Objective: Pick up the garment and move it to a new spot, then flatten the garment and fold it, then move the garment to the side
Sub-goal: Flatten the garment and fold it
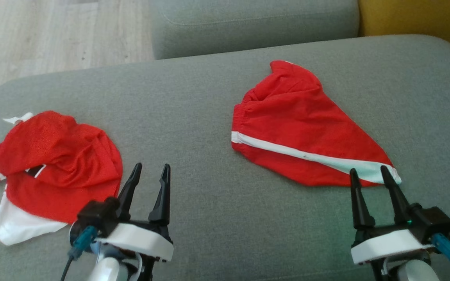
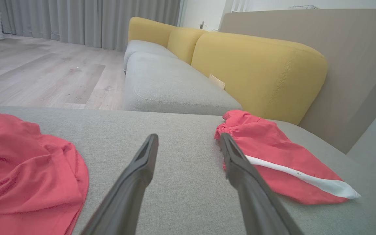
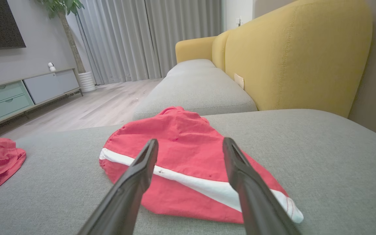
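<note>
The garment, red shorts (image 1: 295,128) with a white side stripe, lies loosely spread on the grey sofa seat (image 1: 209,117) at the right. My right gripper (image 1: 368,170) stands open at its near white-tipped corner and holds nothing. In the right wrist view the shorts (image 3: 175,130) lie just ahead of and under the open fingers (image 3: 142,169). My left gripper (image 1: 152,168) is open over bare cushion, between the shorts (image 2: 273,150) and a crumpled red and white shirt (image 1: 57,164).
The shirt (image 2: 21,173) lies bunched at the seat's left end near the edge. A second grey seat cushion (image 1: 248,23) and a yellow backrest (image 2: 256,71) lie beyond. Wooden floor (image 1: 53,35) is at the far left.
</note>
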